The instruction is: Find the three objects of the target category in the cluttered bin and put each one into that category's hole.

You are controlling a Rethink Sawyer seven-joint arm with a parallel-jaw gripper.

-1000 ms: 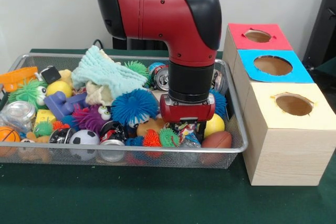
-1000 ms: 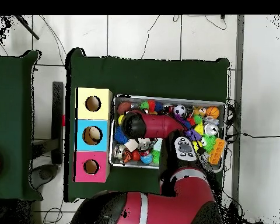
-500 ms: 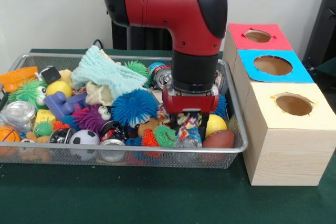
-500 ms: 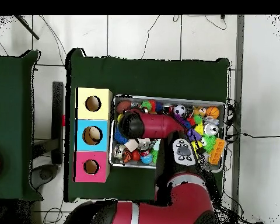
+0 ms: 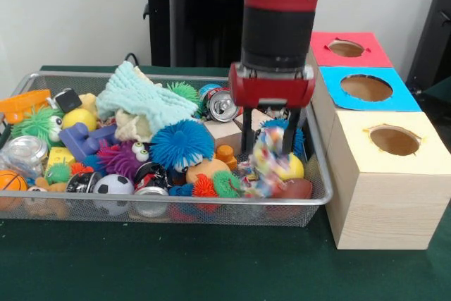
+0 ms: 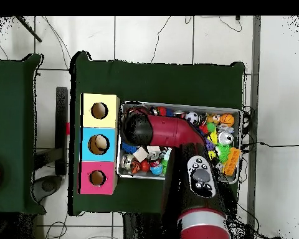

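Crinkly multicoloured wrapper (image 5: 266, 163) just below open tool (image 5: 266, 147) fingers, above wire bin (image 5: 320, 174), beside yellow box (image 5: 384, 181)

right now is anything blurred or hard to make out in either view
Front view: the multicoloured object just below the end effector is motion-blurred, while the bin and boxes are sharp. Overhead view: the arm hides the end effector and the object.

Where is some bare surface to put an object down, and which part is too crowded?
Free: the green cloth table in front of the wire mesh bin, and beside the three wooden boxes. Crowded: the whole bin, full of toys; the gripper is open above a multicoloured item at its right end.
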